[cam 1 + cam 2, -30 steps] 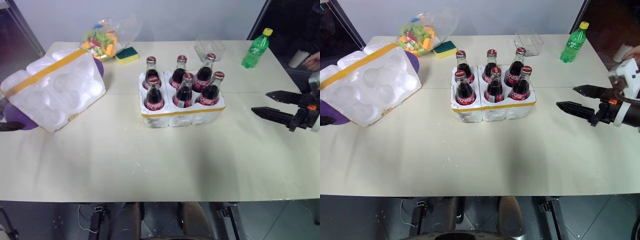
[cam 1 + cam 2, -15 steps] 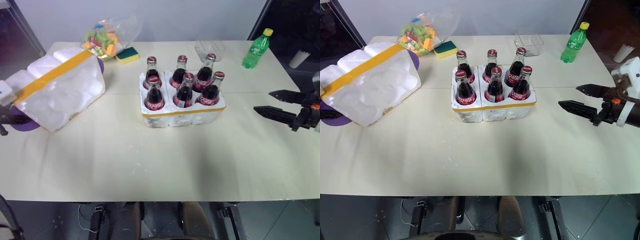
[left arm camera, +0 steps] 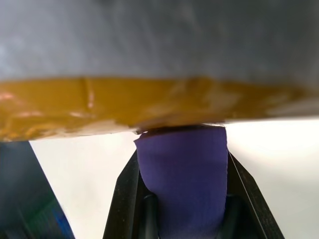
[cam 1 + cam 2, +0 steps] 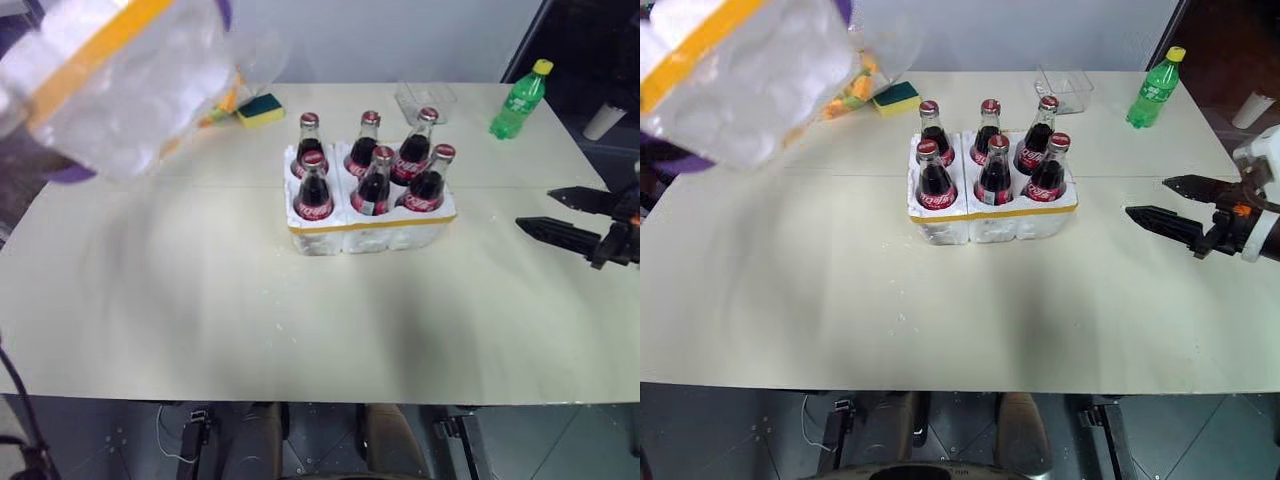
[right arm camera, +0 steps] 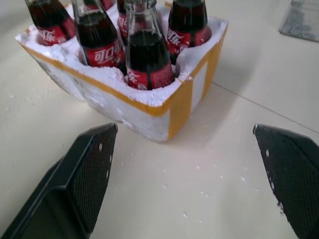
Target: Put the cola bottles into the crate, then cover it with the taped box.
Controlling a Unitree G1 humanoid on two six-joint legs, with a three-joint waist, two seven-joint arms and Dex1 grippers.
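While left hand [image 3: 182, 219] pinching one taped box [image 4: 120, 80] aloft, right hand [image 4: 585, 220] spread: six cola bottles [image 4: 372, 180] in one crate [image 4: 370, 225].

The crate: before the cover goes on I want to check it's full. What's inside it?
The crate holds six cola bottles, upright in two rows of three, red caps on. Their bases and the wells are hidden by the styrofoam walls.

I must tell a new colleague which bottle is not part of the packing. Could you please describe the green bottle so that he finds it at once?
Start from the pale table and go to its far right corner. The green bottle stands alone there, beside a clear plastic tray. Unlike the cola bottles in the crate, it is green with a yellow cap.
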